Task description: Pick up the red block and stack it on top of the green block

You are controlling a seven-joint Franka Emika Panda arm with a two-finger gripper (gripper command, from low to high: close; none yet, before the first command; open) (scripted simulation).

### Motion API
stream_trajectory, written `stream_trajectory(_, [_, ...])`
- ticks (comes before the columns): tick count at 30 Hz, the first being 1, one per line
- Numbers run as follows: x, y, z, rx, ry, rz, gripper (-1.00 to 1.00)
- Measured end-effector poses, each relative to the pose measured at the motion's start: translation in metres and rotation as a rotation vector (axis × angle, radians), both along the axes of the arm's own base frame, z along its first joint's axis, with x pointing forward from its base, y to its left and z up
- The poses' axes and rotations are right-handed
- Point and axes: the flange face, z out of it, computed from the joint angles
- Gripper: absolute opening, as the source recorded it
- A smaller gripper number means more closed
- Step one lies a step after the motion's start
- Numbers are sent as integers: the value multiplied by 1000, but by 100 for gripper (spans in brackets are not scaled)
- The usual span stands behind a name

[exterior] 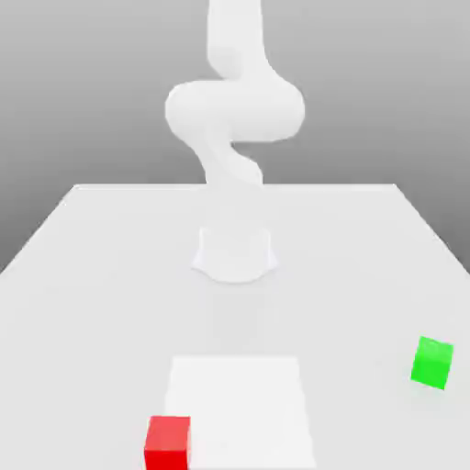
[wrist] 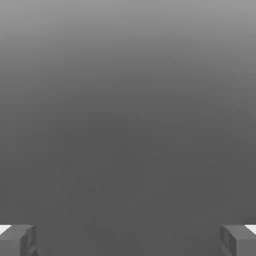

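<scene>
Though white, tabletop (exterior: 92, 321) against grey backdrop (exterior: 83, 92)

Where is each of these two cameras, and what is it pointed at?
Exterior view: off the arm, facing the robot across the white table; it shows the arm and its base, the red block and the green block.
Hand view: on the robot's hand, looking out past the open gripper at a plain grey expanse; both fingertips show.
Shared: no block or table appears common to both.
</scene>
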Motion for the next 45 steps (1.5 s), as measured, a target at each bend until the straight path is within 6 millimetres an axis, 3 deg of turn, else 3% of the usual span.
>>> stream_trajectory(7, [77,-19,-113,19,198,14,0])
stream_trajectory(14, [120,-37,-238,23,391,16,0])
stream_trajectory(19, [129,-53,-332,17,527,7,0])
stream_trajectory(25, [116,-69,-441,-6,691,0,0])
stream_trajectory(30, [111,-73,-515,-14,729,-2,0])
stream_trajectory(31, [110,-73,-525,-13,729,-2,-100])
stream_trajectory(37, [110,-73,-531,-13,730,-2,-100])
stream_trajectory(39, [111,-73,-518,-14,730,-1,-100])
stream_trajectory(42, [110,-73,-481,-13,730,-1,-100])
stream_trajectory(43, [110,-66,-472,-16,730,10,-100])
stream_trajectory(45, [110,-24,-464,-35,730,75,-100])
